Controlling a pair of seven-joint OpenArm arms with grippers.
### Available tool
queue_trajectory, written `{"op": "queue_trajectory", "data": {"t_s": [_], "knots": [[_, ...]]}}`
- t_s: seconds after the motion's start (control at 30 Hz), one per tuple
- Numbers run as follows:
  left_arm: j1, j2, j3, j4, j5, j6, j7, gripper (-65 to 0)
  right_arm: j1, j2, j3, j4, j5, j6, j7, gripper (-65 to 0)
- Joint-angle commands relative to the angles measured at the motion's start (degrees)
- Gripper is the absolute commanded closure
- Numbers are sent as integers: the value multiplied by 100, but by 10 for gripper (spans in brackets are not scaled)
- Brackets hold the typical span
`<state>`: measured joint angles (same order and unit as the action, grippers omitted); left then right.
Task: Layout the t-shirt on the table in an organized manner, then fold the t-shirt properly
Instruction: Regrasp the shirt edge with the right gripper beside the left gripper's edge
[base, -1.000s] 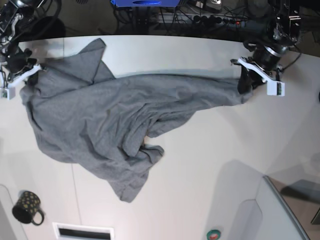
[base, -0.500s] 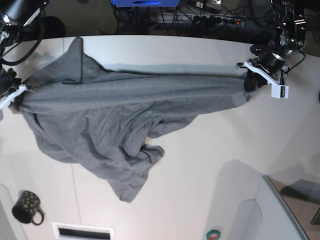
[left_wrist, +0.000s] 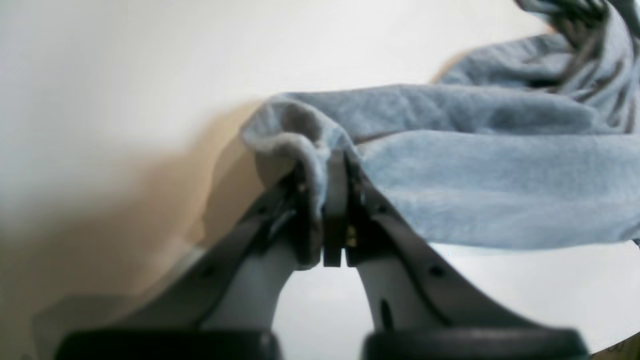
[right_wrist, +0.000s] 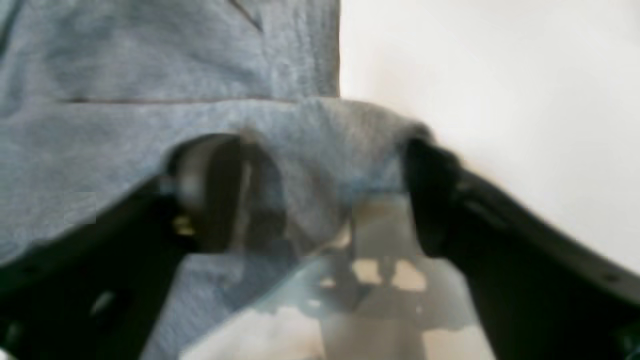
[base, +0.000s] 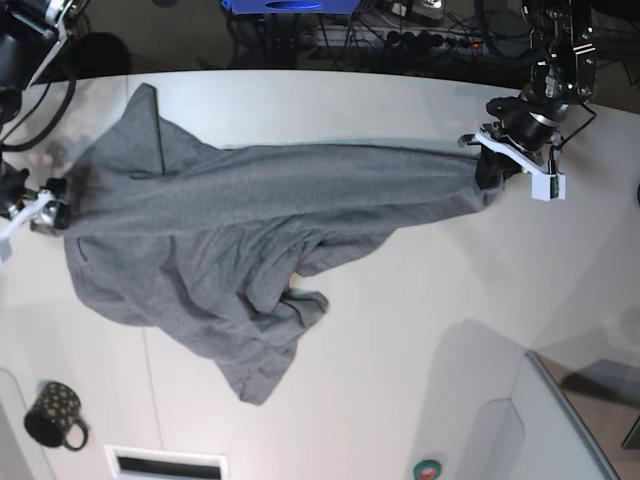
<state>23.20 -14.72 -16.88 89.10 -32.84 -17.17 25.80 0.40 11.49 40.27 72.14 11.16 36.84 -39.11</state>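
Shirt stretched out between my two arms, one end pinched and the other let loose

Going left to right in the base view: my right gripper (base: 38, 212) sat at the far left edge of the t-shirt (base: 230, 240), and the wrist cam showed its fingers (right_wrist: 435, 195) spread wide with a bit of grey hem draped loosely between them, nothing clamped. The shirt lay rumpled across the table (base: 420, 330), bunched toward the front-left near a black dotted mug (base: 55, 415). Over on the right, my left gripper (base: 497, 165) had its fingers (left_wrist: 305, 210) squeezed tight on a fold of the fabric's end. No label or writing was readable anywhere.
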Motion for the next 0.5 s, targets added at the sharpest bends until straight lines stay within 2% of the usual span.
{"op": "queue_trajectory", "data": {"t_s": [0.0, 0.1, 0.2, 0.27, 0.37, 0.47], "knots": [[14, -53, -30, 88, -52, -37, -114, 0, -80, -80, 250, 307, 23, -5, 65, -501], [14, -62, -30, 88, -52, -37, -114, 0, -440, -555, 760, 667, 23, 13, -32, -501], [14, -53, -30, 97, -52, -37, -114, 0, -695, -863, 733, 667, 23, 316, -58, -501], [14, -53, -30, 114, -52, -37, -114, 0, -792, -1100, 751, 703, 23, 316, -58, -501], [14, -62, -30, 114, -52, -37, -114, 0, -880, -1294, 751, 711, 23, 316, -269, -501], [14, -71, -30, 97, -52, -37, -114, 0, -889, -1355, 742, 685, 23, 316, -471, -501]]}}
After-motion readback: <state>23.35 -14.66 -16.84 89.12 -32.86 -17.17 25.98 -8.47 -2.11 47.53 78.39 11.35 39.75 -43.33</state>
